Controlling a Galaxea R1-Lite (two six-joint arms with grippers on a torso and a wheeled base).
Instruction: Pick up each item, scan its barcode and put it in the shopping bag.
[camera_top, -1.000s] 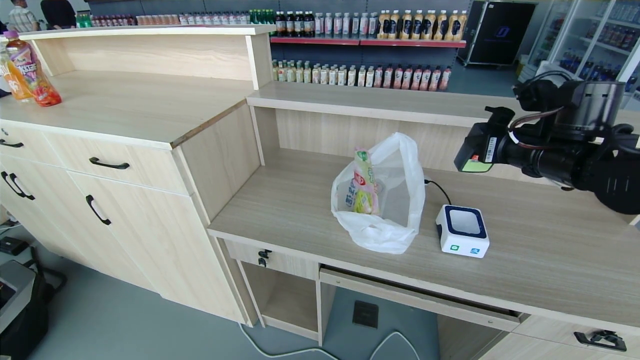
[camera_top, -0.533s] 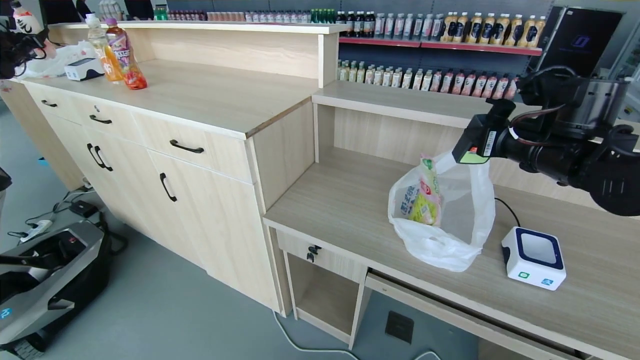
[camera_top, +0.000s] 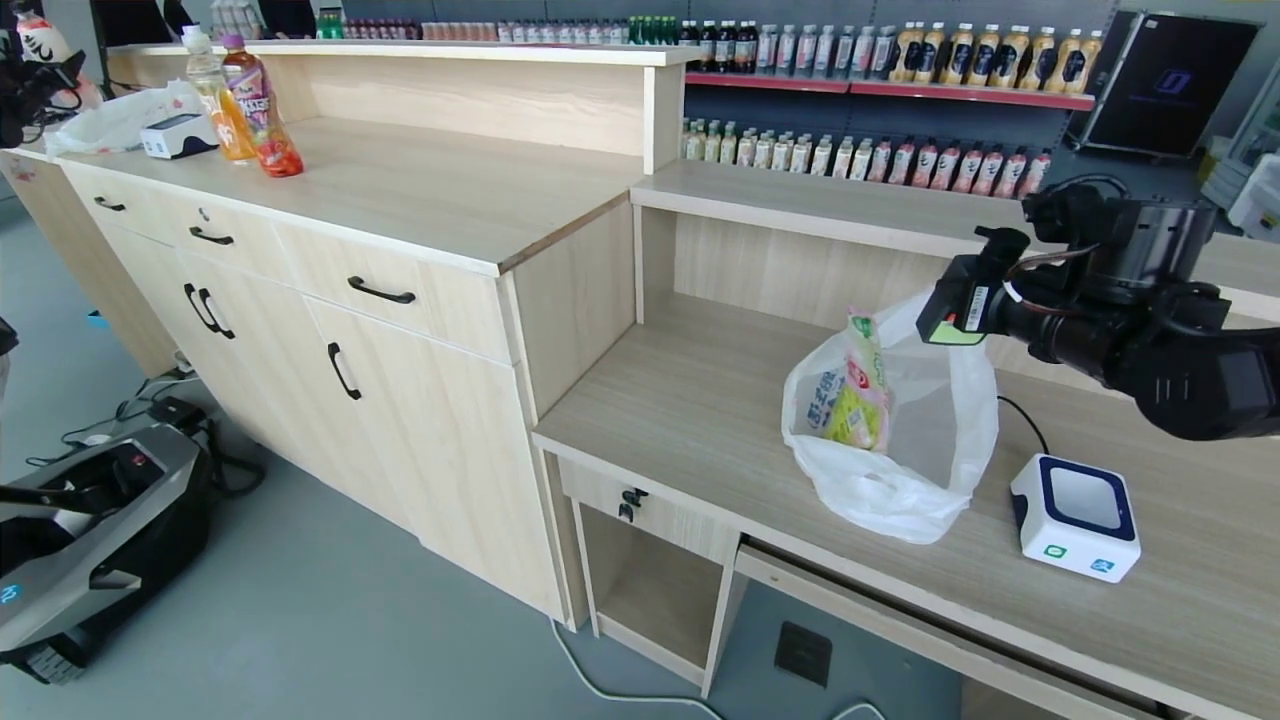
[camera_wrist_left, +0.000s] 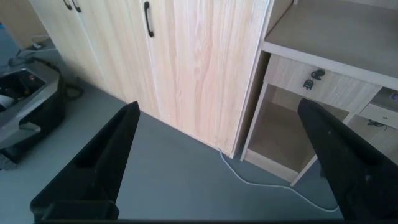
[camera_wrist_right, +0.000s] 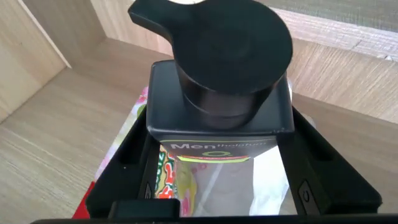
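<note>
Right gripper (camera_wrist_right: 221, 168) clamped on black bottle (camera_wrist_right: 221, 81), round cap poking out past fingers. Shopping bag (camera_top: 900, 440) right under it, mouth open, snack packet (camera_top: 850, 395) already inside. Scanner (camera_top: 1077, 515) lower down, off to gripper's right, just beside bag. Left gripper (camera_wrist_left: 217, 109) spread wide, holding nothing, over floor near cabinet (camera_wrist_left: 199, 56).

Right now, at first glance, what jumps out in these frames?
The right gripper holds a dark bottle just above the white shopping bag on the lower counter, with a snack packet inside the bag. A white scanner sits beside the bag on the robot's right. Two drink bottles stand on the higher counter, far left.
</note>
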